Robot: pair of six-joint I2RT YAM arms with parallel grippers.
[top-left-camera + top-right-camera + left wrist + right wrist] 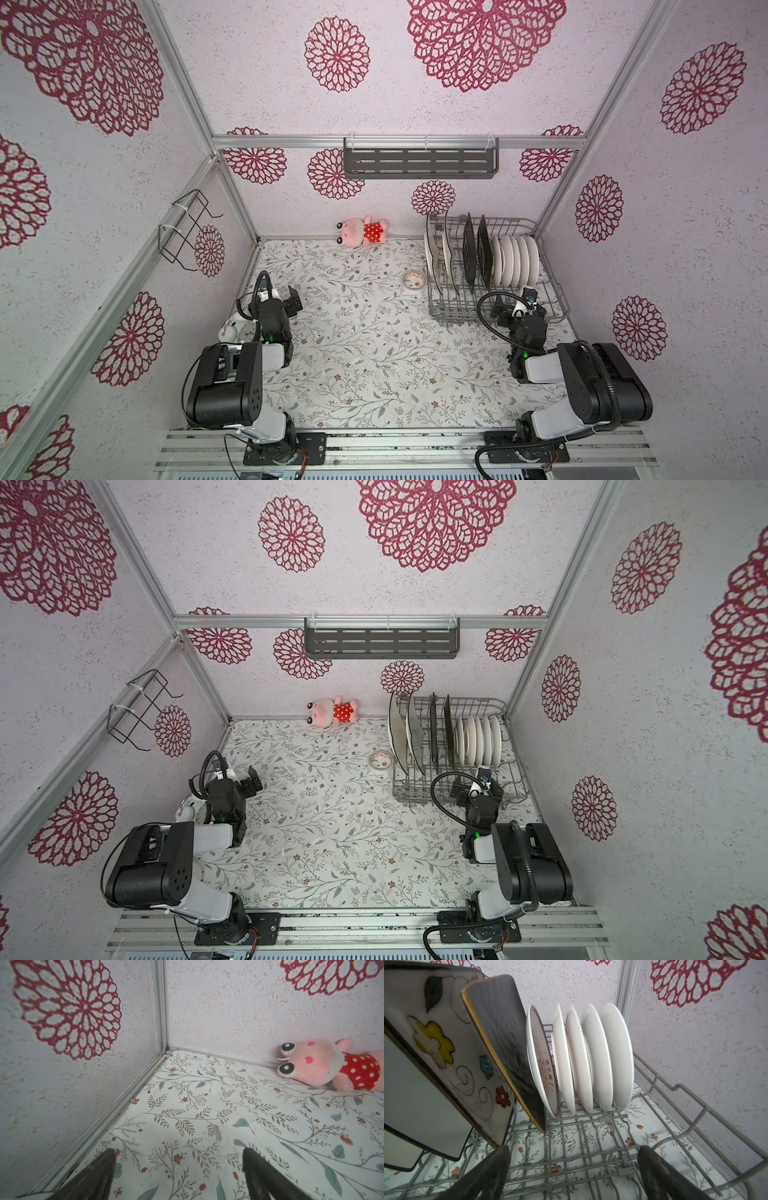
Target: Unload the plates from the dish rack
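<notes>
Both left gripper and right gripper gape empty, we find; mixed ceramic plates fill grey wire dish rack, two o'clock.

The enclosure has a back wall, a left wall and a right wall, all papered in pale textured covering with crimson floral medallions. Aluminium profiles frame the edges. A dark slotted shelf hangs on the back wall, and a black wire holder hangs on the left wall. The surface bears a leaf-and-flower print. Lighting is even.
</notes>
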